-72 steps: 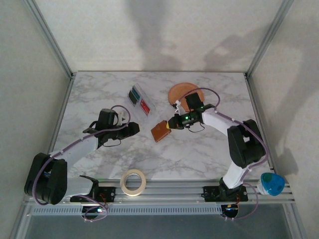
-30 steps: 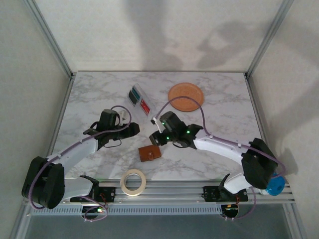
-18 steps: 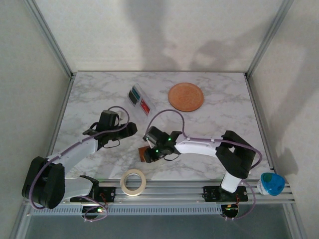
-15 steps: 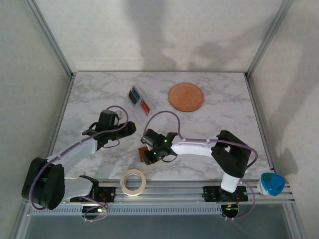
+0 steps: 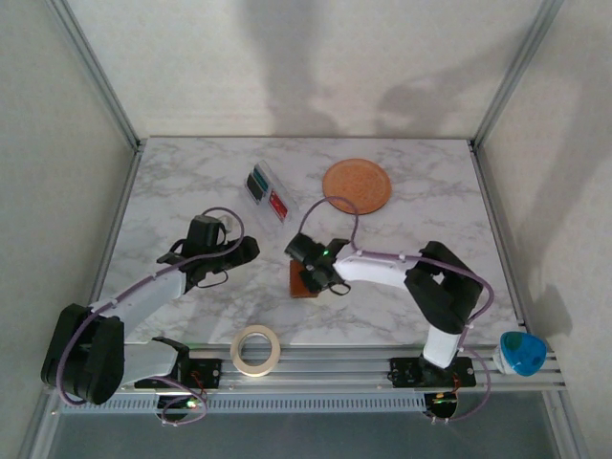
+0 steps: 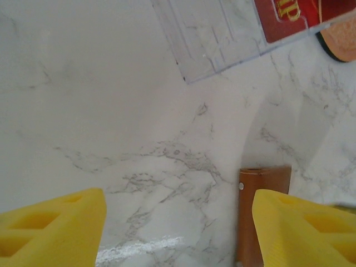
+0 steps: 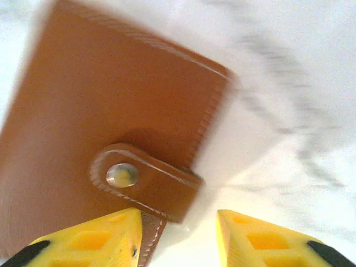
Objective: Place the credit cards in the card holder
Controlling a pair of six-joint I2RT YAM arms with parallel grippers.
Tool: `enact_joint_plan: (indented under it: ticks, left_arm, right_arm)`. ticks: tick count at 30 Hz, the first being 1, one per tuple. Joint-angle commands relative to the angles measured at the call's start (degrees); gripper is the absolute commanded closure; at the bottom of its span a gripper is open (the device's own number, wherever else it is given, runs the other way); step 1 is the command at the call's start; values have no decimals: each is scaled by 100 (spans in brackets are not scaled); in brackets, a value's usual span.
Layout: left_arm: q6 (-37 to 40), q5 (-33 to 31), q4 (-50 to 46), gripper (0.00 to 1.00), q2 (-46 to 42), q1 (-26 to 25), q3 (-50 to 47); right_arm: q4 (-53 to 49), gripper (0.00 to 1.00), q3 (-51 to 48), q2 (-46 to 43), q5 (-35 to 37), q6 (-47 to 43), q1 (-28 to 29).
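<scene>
The brown card holder (image 5: 304,282) lies folded on the marble in front of centre, its strap tab snapped shut (image 7: 119,175). My right gripper (image 5: 314,271) hovers low over its edge, open; one finger overlaps the leather, and the strap's tip and bare table show in the gap (image 7: 178,239). My left gripper (image 5: 246,251) stands open to the left, nothing between its fingers (image 6: 179,214), with the card holder (image 6: 261,211) beside its right finger. The credit cards, one teal (image 5: 256,182) and one red (image 5: 278,204), lie in a clear sleeve (image 6: 217,39) behind.
A round orange plate (image 5: 356,185) sits at the back right of centre. A roll of tape (image 5: 254,349) lies at the front edge between the arm bases. A blue object (image 5: 521,352) rests on the rail at the front right.
The card holder has shifted right and slightly back, and has turned on the table, the right gripper moving with it. The left arm has barely moved.
</scene>
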Motion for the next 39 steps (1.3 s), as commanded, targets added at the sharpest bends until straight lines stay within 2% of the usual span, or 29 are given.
enact_joint_plan:
  ticks: [1,6,11,14,18,21,24,31,35,39]
  left_arm:
    - [121,298,200,31,73,-74,-46]
    - [54,699,376,35,190,-284,-77]
    - [-121,776,591,46,286,-438,-166]
    - [-234,871,793,51,293,-551,-261]
    - [-344,913,919,53,417,-679,-291]
    - [-398,903,996,54,494,-808,-301]
    - [-461,892,1160,56,593,-873,-322]
    - [-449,755,1143,60,866,-893,-216]
    - [-382,728,1051,61,1048,-893,-120]
    - [-409,853,1187,61,1165,-910,-90]
  right_arm:
    - [10,57,-195,-511,-326,155,-398]
    - [290,57,-265,-804,-1582,183,-680]
    - [142,58,-147,-479,-2385,-556,-1073]
    - [-18,58,48,-207,-2648,-797,-1154]
    - [-11,57,43,-88,-2911,-853,-1475]
    - [87,56,18,69,-3289,-832,-1506]
    - [342,60,-90,146,-3808,-733,-1506]
    - [1485,64,-458,98,-5013,121,-1423]
    - [1606,65,-618,-133,-4686,298,-1435]
    - [854,60,-436,-392,-3486,-97,-1461]
